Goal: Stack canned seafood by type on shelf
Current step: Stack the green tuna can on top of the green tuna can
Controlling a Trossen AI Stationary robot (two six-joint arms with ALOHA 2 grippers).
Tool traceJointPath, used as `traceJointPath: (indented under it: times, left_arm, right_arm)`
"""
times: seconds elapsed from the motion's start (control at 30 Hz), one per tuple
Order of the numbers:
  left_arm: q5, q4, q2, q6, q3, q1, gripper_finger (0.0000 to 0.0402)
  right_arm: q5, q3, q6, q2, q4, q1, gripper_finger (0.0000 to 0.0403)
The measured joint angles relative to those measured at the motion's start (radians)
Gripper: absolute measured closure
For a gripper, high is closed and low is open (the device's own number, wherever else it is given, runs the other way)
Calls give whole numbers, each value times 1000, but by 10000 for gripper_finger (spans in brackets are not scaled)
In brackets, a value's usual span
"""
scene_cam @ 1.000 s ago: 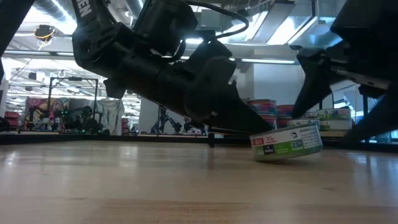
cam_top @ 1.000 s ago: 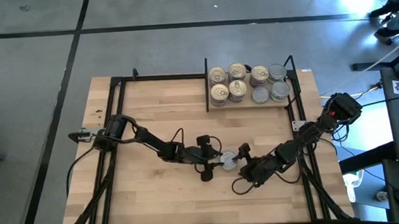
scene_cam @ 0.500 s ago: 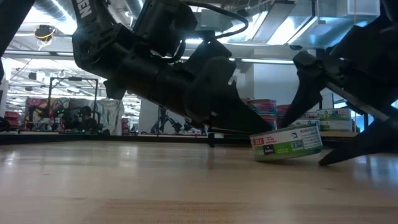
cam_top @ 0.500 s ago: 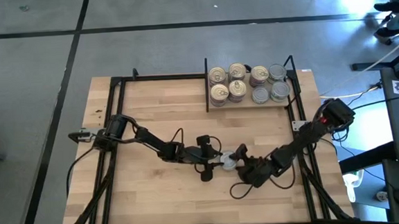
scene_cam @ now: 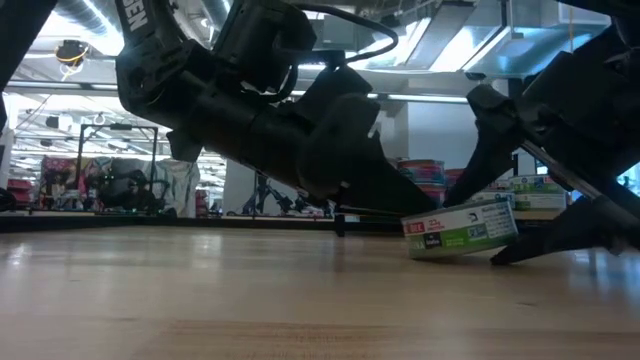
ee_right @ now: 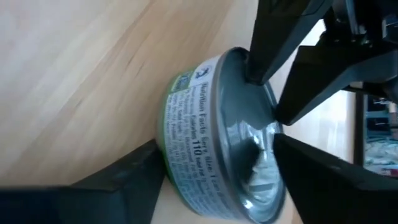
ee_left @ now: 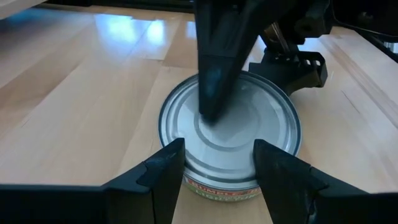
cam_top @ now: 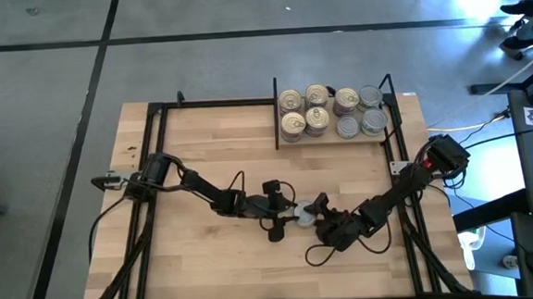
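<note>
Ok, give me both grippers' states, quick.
Left gripper: part open against the tin, tilting it.
Right gripper: open, fingers either side of the tin.

A round metal tin (ee_left: pixel 229 134) with a smooth, dull grey lid and a glossy printed paper label sits on a pale, satin-finished wooden tabletop (cam_top: pixel 211 153). Matt black fingers (ee_left: pixel 163 171) flank it. Thin black metal bars (cam_top: pixel 275 112) edge the shelf.
</note>
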Motion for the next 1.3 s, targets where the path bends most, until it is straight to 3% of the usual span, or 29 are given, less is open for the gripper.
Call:
traceJointPath:
  times: [0.23,0.4,0.57,0.73,0.97,1.13,1.3]
  left_arm:
    - [-12,0,-3,-14,-2,2,210]
    - [-13,-17,-24,-14,-2,2,210]
    - [-15,-192,-131,11,0,2,210]
    - [29,-319,-266,91,-60,-10,210]
    - [-68,-301,-447,115,-234,-2,210]
    - [-94,-259,-522,99,-338,-1,210]
    - [-111,-242,-539,92,-368,12,210]
  right_arm:
    - [26,-1,13,0,1,4,225]
    - [51,-1,41,0,1,13,227]
    - [93,1,126,-42,-36,32,254]
    - [140,-3,241,-161,-169,15,258]
    - [203,-3,390,-398,-454,-11,258]
    - [260,-2,466,-579,-663,-103,258]
    - [263,-2,466,-713,-784,-269,258]
